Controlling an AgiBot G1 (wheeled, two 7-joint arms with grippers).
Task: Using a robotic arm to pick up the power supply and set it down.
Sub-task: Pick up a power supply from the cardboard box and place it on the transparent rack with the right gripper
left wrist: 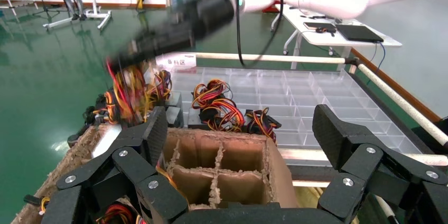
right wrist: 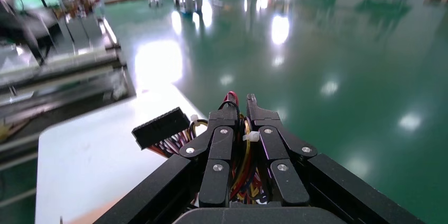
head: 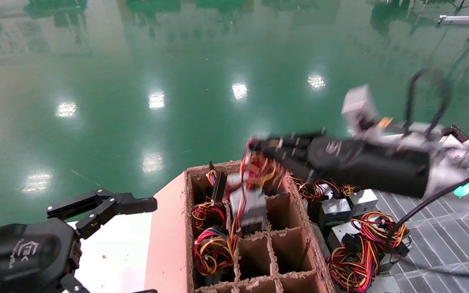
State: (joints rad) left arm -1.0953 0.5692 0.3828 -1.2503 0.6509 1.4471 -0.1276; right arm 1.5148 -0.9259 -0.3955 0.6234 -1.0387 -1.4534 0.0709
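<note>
My right gripper (right wrist: 240, 109) has its fingers pinched nearly together on the wire bundle (right wrist: 244, 152) of the power supply (head: 247, 203). Red, yellow and black leads run between the pads, and a black connector (right wrist: 160, 127) sticks out to one side. In the head view the gripper (head: 259, 147) sits above the far rim of the cardboard crate (head: 234, 228), and the grey power supply hangs under it on its harness, low over a far middle cell of the crate. I can't tell whether its base is clear of the dividers.

I judge the unit fairly heavy for a cable hold: the box is rigid metal, the wires are soft, and the load will swing and twist below the grip. The tie-wrapped part of the bundle looks the best place to hold; loose strands could slip.

Beside the crate, on the right gripper's side, more power supplies (head: 342, 215) with tangled leads lie on a clear divided tray (head: 442, 240).

My left gripper (left wrist: 238, 139) is spread wide and holding nothing, parked on the left side of the crate. In the head view it (head: 108, 205) hangs over the white surface (head: 116, 252) next to the crate.
</note>
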